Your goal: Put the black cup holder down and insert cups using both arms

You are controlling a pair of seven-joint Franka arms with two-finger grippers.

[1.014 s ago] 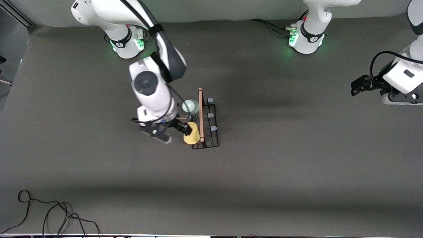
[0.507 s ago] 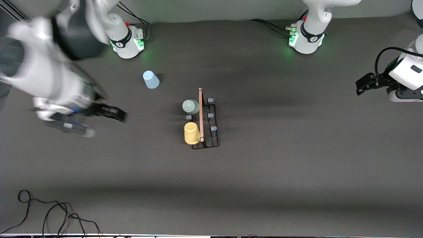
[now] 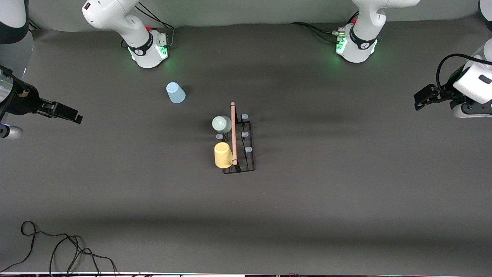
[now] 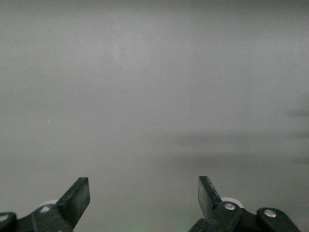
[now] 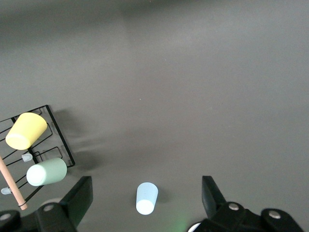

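Observation:
The black cup holder stands mid-table, its wooden rod handle on top. The pale green cup and the yellow cup sit on pegs on its side toward the right arm's end. The light blue cup stands on the table, farther from the front camera, near the right arm's base. My right gripper is open and empty, up over the right arm's end of the table. Its wrist view shows the holder, yellow cup and green cup off to the left, and the blue cup between the open gripper. My left gripper, open and empty, waits over the left arm's end.
Three bare pale-capped pegs line the holder's side toward the left arm's end, and one shows between the two cups. The arm bases stand along the table's back edge. A black cable lies at the front corner.
My right gripper left the yellow cup on its peg and swung away to the right arm's end. The blue cup came into view. The left gripper shifted slightly.

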